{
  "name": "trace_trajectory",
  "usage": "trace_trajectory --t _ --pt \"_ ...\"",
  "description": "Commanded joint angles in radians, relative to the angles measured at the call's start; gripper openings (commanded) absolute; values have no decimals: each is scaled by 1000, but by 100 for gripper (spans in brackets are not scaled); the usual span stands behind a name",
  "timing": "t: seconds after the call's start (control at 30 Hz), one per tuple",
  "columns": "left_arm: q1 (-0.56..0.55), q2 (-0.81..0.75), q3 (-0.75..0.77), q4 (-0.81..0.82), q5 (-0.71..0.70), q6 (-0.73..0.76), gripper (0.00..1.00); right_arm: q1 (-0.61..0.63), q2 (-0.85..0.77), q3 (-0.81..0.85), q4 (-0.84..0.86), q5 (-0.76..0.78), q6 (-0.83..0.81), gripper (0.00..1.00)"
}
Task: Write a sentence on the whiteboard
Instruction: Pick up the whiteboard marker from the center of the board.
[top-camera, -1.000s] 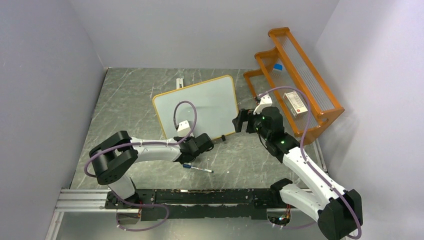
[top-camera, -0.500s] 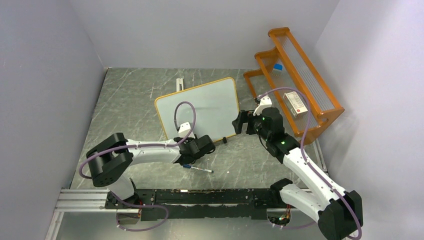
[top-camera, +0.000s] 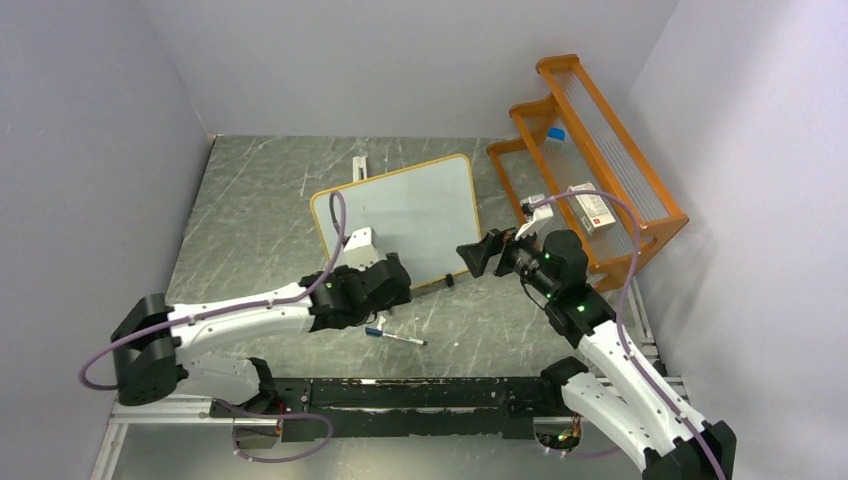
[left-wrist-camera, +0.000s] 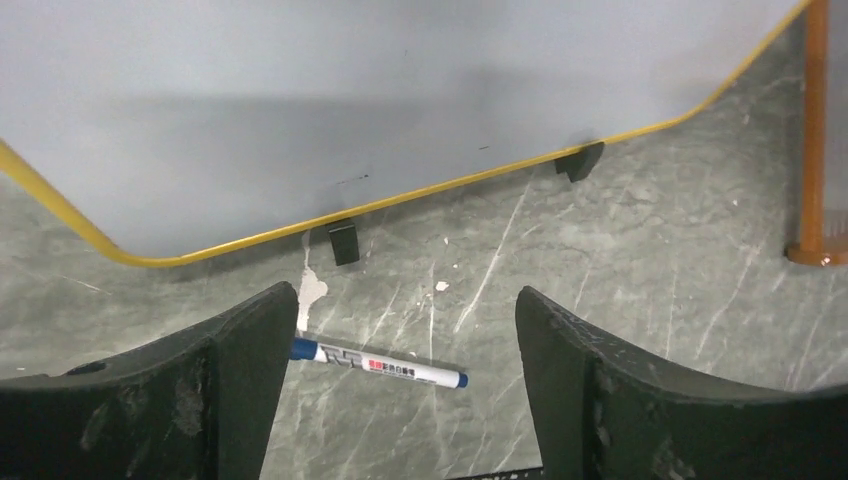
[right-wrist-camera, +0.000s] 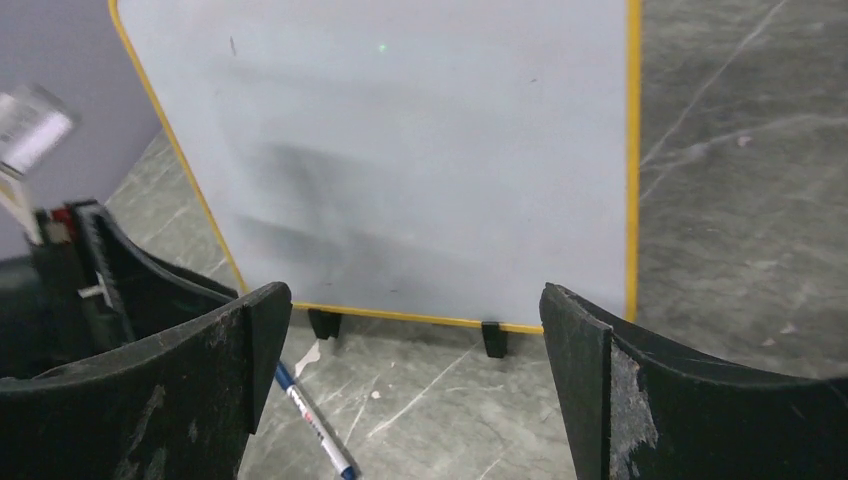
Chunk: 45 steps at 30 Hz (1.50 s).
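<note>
Overhead, the whiteboard (top-camera: 400, 212) stands on the dark marbled table (top-camera: 255, 210) near its middle, with its yellow-framed lower edge towards the arms. The left gripper (top-camera: 392, 284) sits low just in front of the board's lower left part. A blue-capped marker (top-camera: 396, 338) lies flat on the table close beside it, on the near side. The right gripper (top-camera: 476, 254) points at the board's lower right corner from the right, just beside it. An orange wooden rack (top-camera: 600, 150) stands at the far right against the wall, with a small white box (top-camera: 593, 208) on it.

From the left wrist, the left claw's dark fingers (left-wrist-camera: 240, 380) are spread wide with nothing between them. The marker (left-wrist-camera: 380, 367) lies on the stone below the gap, touching neither finger as far as can be seen. The board's white face (left-wrist-camera: 400, 90) fills the upper part of the view, and two black clip feet (left-wrist-camera: 343, 241) rest on the table under its frame. A leg of the rack (left-wrist-camera: 818, 130) shows at the right edge.

From the right wrist, that claw's fingers (right-wrist-camera: 585, 380) also stand wide apart and hold nothing. The whiteboard (right-wrist-camera: 400, 150) faces the camera with faint grey smudges on its surface. Its feet (right-wrist-camera: 493, 340) are planted on the stone, and the marker (right-wrist-camera: 315, 420) lies in front of its left foot.
</note>
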Motion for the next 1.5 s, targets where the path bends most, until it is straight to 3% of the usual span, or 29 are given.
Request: trace_trajectory --t 0.0,0.2,0.43,0.67,0.8,0.97,1.2,1.47 --pt "-6 -105 -20 -52 -5 175 85 18 58 -5 -4 -127 -46 100" --pt "18 -274 -70 -69 7 301 89 274 163 34 -105 93 -102 99" --pt "108 -409 -80 -107 76 463 90 524 323 91 -224 223 -101 94" --pt "329 -483 -59 -175 152 626 93 697 532 161 -280 271 -106 86" --pt "440 -513 -55 -175 201 686 93 745 650 224 -318 308 -119 73" --pt "462 -563 -53 -172 203 713 93 760 780 317 -387 313 -159 56" --pt "461 -612 -43 -188 175 735 93 763 913 385 -431 302 -198 43" --pt "461 -606 -35 -168 178 768 93 775 1044 476 -479 314 -239 37"
